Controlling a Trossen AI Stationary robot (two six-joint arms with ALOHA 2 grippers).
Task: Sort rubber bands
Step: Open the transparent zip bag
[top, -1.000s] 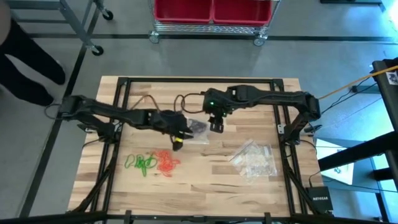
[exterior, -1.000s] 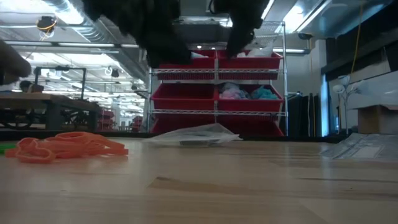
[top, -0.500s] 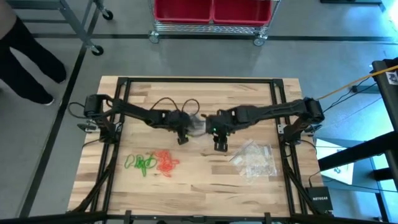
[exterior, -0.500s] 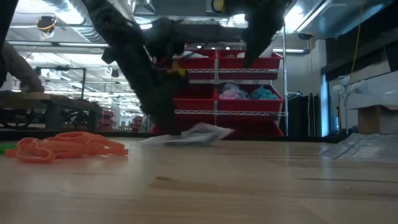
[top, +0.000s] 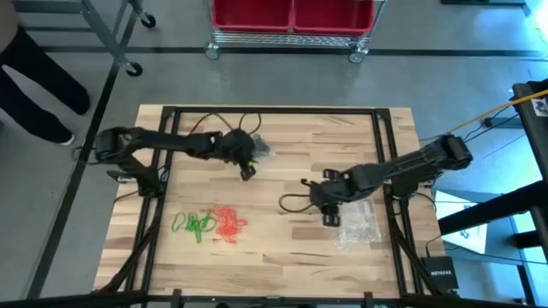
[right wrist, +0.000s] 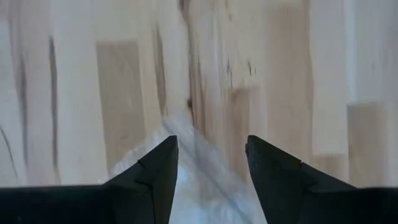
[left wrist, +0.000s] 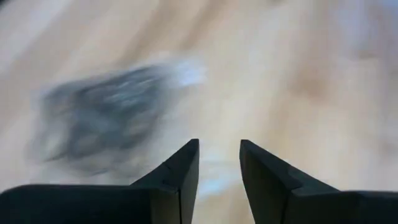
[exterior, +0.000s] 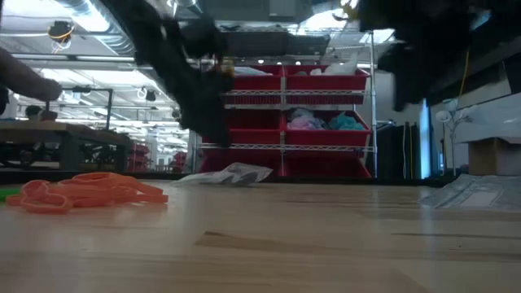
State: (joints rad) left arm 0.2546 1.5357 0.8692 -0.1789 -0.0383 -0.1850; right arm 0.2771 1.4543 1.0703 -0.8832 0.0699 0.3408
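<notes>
Two grippers are over the table, neither carrying anything that I can see. My left gripper (top: 247,171) hangs just beside a small clear bag (top: 259,150) with a dark mass inside, probably the black rubber bands (left wrist: 102,127); its wrist view shows the fingers (left wrist: 177,171) parted with a narrow gap and bare wood between them, the bag lying ahead of the tips, untouched. My right gripper (top: 329,217) is still moving well above the table on the right side at the edge of the empty clear bags (top: 358,224); its fingers (right wrist: 155,171) are parted somewhat wider, with a corner of clear plastic (right wrist: 196,162) showing between them, not pinched as far as I can judge. Further out, the green rubber bands (top: 193,224) and the orange-red rubber bands (top: 229,222) lie in two adjoining loose heaps on the left front of the wooden table (top: 282,257), well apart from both grippers; the low view shows the orange heap (exterior: 85,191) flat on the boards. My judgement: green and orange are already separated, and the black bands are in their bag. Next move calls for moving the left fingers away from the dark bag toward the front, leaving it on the table, while the right readies an empty bag. Thin film may slip.
</notes>
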